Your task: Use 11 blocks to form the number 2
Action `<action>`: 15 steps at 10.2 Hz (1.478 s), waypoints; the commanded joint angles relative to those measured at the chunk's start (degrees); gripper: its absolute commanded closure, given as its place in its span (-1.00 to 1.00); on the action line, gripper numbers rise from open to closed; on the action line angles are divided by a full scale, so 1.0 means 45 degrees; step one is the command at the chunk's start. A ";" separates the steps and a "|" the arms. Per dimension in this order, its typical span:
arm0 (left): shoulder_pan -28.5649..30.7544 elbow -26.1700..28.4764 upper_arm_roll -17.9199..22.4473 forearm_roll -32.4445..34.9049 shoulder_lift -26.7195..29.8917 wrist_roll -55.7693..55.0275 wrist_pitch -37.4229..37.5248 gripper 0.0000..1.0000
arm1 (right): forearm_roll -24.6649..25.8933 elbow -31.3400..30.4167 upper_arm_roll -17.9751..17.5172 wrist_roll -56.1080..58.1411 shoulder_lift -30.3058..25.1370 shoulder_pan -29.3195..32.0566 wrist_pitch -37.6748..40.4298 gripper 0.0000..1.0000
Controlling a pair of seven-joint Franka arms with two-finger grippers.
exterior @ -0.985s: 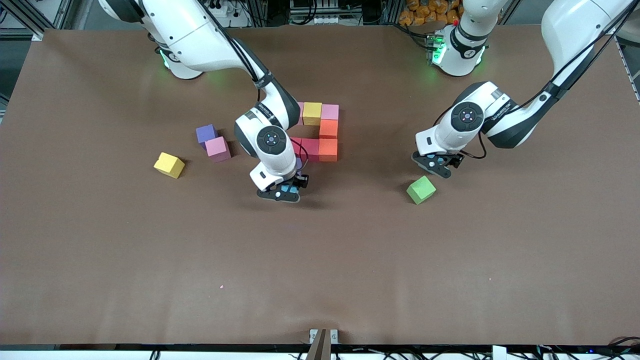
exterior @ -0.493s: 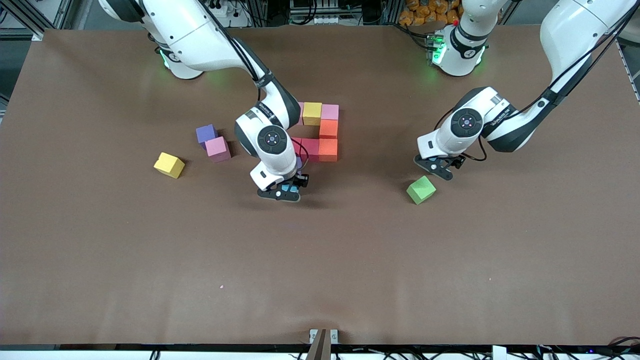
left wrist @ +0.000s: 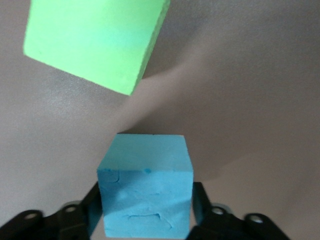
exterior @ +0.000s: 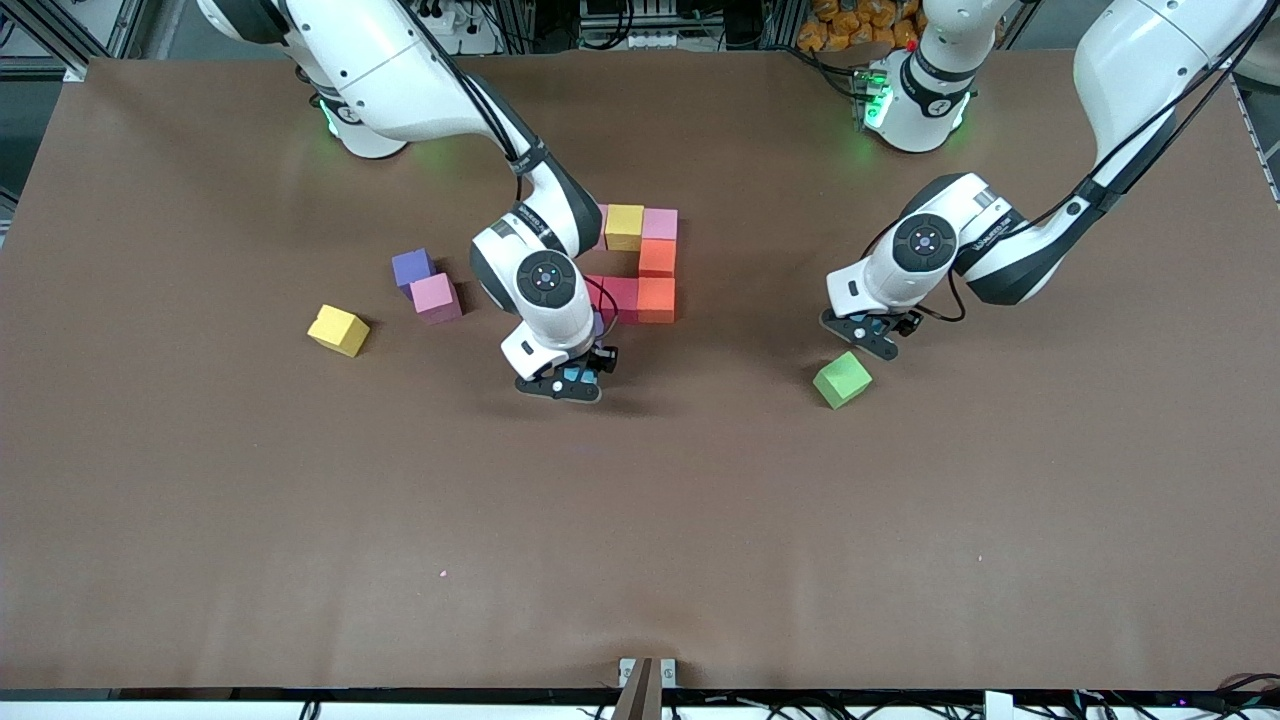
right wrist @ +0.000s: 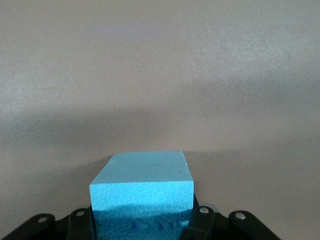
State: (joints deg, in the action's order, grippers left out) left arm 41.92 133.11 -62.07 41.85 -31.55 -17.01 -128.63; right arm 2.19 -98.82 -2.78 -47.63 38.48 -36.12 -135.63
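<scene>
The left gripper point(exterior: 868, 337) is low over the tabletop point(exterior: 640, 520) just beside the green cube point(exterior: 842, 379), its jaws closing around a light blue block point(left wrist: 146, 192). The right gripper point(exterior: 566, 381) is low over the tabletop beside the partly built number 2 point(exterior: 638, 264), its jaws grasping the other light blue block point(right wrist: 142, 187). That unfinished figure shows a yellow block point(exterior: 624, 226) and a pink one point(exterior: 660, 223) in its top bar with orange and red blocks nearer the camera, while a purple block point(exterior: 411, 267), a loose pink block point(exterior: 435, 297) and a loose yellow block point(exterior: 338, 330) lie toward the right arm's end.
</scene>
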 commanded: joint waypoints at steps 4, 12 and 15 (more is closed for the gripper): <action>0.0021 -0.0674 -0.0055 0.0136 0.0447 -0.0555 0.0088 0.30 | 0.0020 -0.0637 0.0012 -0.0119 0.0042 -0.0195 0.0218 0.10; -0.0897 -0.5085 -0.1754 -0.2913 0.0508 -0.1786 0.3760 0.30 | 0.0020 -0.0540 0.0032 -0.0002 -0.0601 -0.0079 0.0804 -1.00; -0.1168 -0.6100 -0.1696 -0.3632 0.0412 -0.2231 0.3800 0.33 | 0.0001 -0.0520 0.0071 0.0057 -0.1147 0.0097 0.0843 -1.00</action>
State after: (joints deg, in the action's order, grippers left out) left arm 38.27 108.54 -70.23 28.06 -29.61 -25.26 -113.04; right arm 2.19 -100.37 -2.42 -47.64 35.93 -36.32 -133.00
